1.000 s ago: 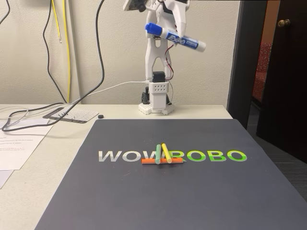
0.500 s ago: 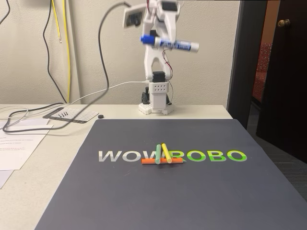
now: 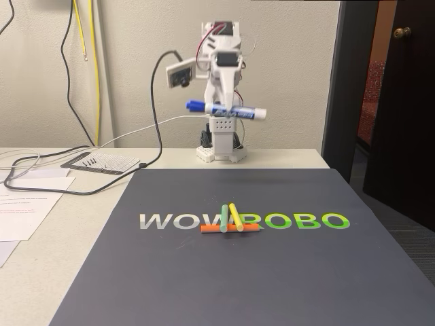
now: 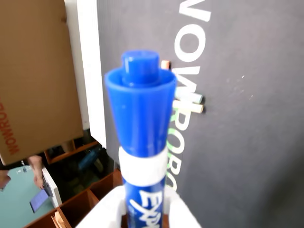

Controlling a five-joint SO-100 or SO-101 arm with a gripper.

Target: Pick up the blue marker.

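The marker (image 3: 226, 109) is a fat one, white barrel with a blue printed label, blue cap on the left end in the fixed view. It's up in the air, lying nearly level, well above the desk (image 3: 41, 224) near the arm's base. In the wrist view the blue end (image 4: 140, 109) points right at the camera. The gripper (image 3: 221, 109) is clamped on the barrel around its middle, white fingers (image 4: 183, 216) hugging both sides. Down on the dark mat (image 3: 272, 272), three thin sticks (image 3: 230, 221), green, yellow and orange, lie crossed over the lettering.
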